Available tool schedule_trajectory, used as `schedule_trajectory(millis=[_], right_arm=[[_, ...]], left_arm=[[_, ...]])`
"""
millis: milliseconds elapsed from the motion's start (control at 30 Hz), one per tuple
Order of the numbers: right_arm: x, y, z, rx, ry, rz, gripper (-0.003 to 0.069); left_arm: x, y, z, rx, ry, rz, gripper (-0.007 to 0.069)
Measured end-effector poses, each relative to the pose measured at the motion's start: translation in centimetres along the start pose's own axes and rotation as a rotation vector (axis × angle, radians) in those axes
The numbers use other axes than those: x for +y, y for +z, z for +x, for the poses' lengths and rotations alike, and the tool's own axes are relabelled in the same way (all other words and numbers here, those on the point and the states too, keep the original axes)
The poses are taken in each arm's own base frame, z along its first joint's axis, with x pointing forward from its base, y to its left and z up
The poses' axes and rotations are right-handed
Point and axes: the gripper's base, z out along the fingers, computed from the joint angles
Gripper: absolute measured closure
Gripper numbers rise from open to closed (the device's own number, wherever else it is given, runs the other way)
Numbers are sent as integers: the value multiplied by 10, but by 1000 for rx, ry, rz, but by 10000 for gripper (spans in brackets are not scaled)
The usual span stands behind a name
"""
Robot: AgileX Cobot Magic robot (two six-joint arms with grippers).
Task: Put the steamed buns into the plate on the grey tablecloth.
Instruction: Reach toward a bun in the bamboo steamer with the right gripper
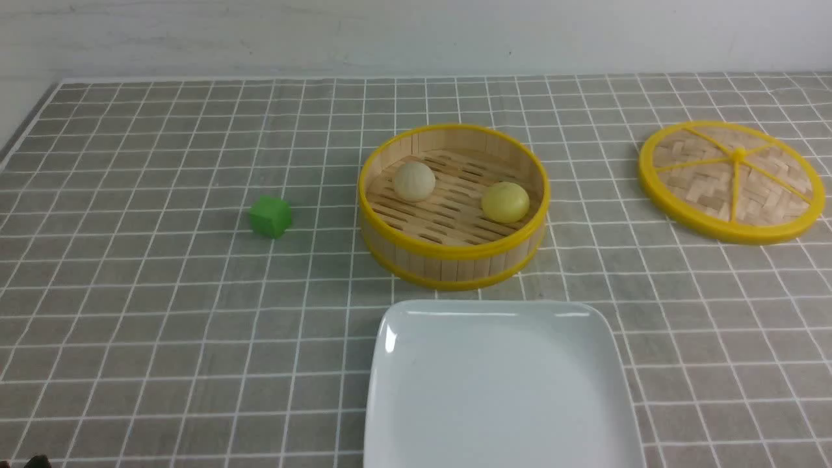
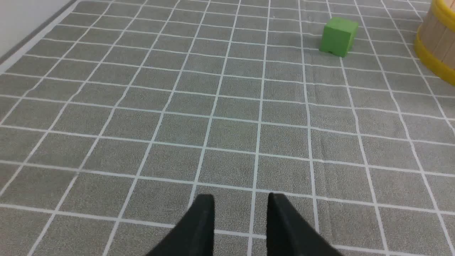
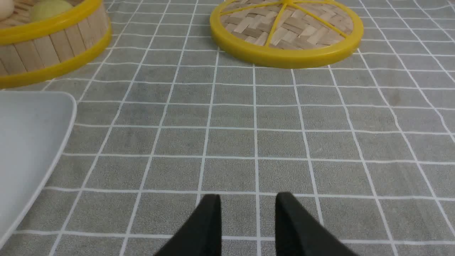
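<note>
**Inspector:** Nearest item?

**Assistant:** White square plate (image 1: 500,390), at the near edge of the grey tablecloth (image 1: 162,312) covering the counter. No bun on it.

**Inspector:** The buns?

**Assistant:** Both inside the bamboo basket (image 1: 448,257), just behind the plate. Cream bun (image 1: 414,181) on the left, yellow bun (image 1: 505,201) on the right, apart.

**Inspector:** Other items?

**Assistant:** Green cube (image 1: 271,216) left of the basket. Woven lid (image 1: 731,181) lying flat, far right.

**Inspector:** Grippers?

**Assistant:** Left gripper (image 2: 241,199): jaws parted, holding nothing, over bare cloth. Right gripper (image 3: 248,197): likewise, beside the plate's corner.

Plate (image 1: 500,390) near edge cut off; basket (image 2: 438,44) wholly in frame.
</note>
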Motion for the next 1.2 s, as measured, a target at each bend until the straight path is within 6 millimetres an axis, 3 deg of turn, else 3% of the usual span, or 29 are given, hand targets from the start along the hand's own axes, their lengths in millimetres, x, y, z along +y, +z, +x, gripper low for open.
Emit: schedule_trajectory(millis=[833,1200], right_arm=[[0,0,0,0,0,0,420],[0,0,0,0,0,0,420]], left_arm=[[0,0,0,0,0,0,384],[6,0,-1,-8,160,-66,384]])
